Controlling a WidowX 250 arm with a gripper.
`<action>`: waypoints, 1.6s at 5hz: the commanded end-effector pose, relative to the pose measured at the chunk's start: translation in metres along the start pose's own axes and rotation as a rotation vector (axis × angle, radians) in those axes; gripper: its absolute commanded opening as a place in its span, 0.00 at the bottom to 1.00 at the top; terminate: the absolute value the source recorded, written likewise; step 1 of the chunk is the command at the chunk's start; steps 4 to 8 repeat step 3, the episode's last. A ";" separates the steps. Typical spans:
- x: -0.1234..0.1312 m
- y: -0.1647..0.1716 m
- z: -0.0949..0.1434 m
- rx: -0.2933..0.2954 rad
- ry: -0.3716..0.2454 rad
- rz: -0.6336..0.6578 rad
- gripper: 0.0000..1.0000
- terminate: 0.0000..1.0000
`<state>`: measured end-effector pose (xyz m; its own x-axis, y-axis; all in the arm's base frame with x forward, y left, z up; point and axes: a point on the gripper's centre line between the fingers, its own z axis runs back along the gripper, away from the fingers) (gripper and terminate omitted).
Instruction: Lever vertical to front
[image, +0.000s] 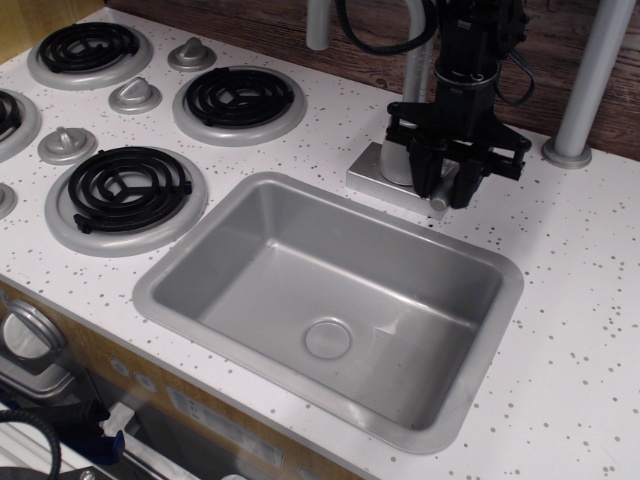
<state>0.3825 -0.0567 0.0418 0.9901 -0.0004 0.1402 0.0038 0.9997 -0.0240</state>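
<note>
The lever (440, 202) is a small silver-grey handle on the right side of the faucet body (400, 150), at the back edge of the sink (190, 240). Only its lower end shows, pointing down and towards the front between my fingers. My black gripper (446, 190) comes down from above and is closed around the lever, one finger (424, 178) on its left and one on its right. Most of the lever is hidden by the gripper.
The faucet stands on a grey base plate (372, 172). A grey post (590, 80) stands at the back right. Black stove burners (238, 98) and silver knobs (135, 95) lie to the left. A wooden wall runs along the back.
</note>
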 end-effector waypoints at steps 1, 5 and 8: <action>0.004 -0.005 0.028 0.043 -0.058 0.021 1.00 0.00; -0.004 -0.011 0.063 0.149 -0.029 0.068 1.00 1.00; -0.004 -0.011 0.063 0.149 -0.029 0.068 1.00 1.00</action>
